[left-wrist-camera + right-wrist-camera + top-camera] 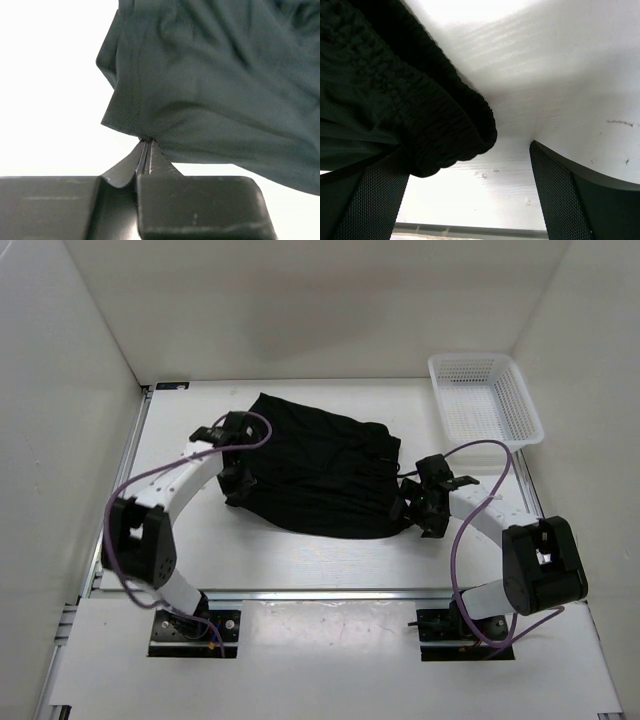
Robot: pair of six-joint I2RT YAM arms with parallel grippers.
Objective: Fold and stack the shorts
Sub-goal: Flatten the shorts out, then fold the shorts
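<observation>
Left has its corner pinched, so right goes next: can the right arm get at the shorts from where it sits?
Probably yes. The right end effector is open, and the elastic edge of the shorts lies between its fingers; nothing else is in the way.

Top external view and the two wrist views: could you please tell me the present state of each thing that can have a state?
shorts: lying rumpled on the table, not neatly folded, one edge pinched.
left gripper: jaws shut on the edge of the shorts.
right gripper: jaws open, with the elastic waistband between them, not gripped.
white mesh basket: upright, empty, apart from the shorts.
</observation>
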